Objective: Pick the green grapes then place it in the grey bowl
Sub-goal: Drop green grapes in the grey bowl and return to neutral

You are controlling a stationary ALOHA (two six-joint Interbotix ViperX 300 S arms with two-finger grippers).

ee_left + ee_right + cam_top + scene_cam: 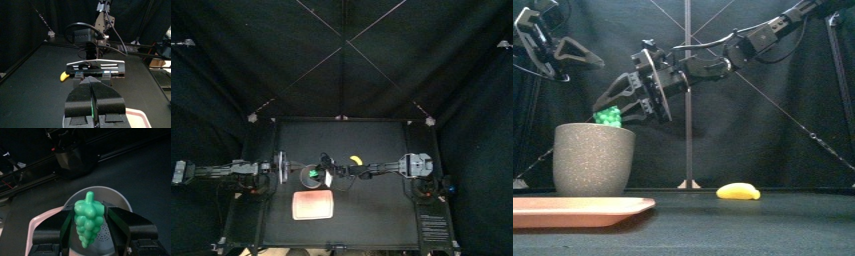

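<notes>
As the right gripper point(89, 214) clamps them, the green grapes point(87, 224) form a knobbly cone.

There is one bunch of green grapes point(89, 225), one grey bowl point(593, 158), one pink tray point(580, 207) and one yellow toy banana point(738, 191). That makes two toy foods and two holders. There are two grippers: the left gripper point(93, 82) and the right gripper point(90, 210).
</notes>
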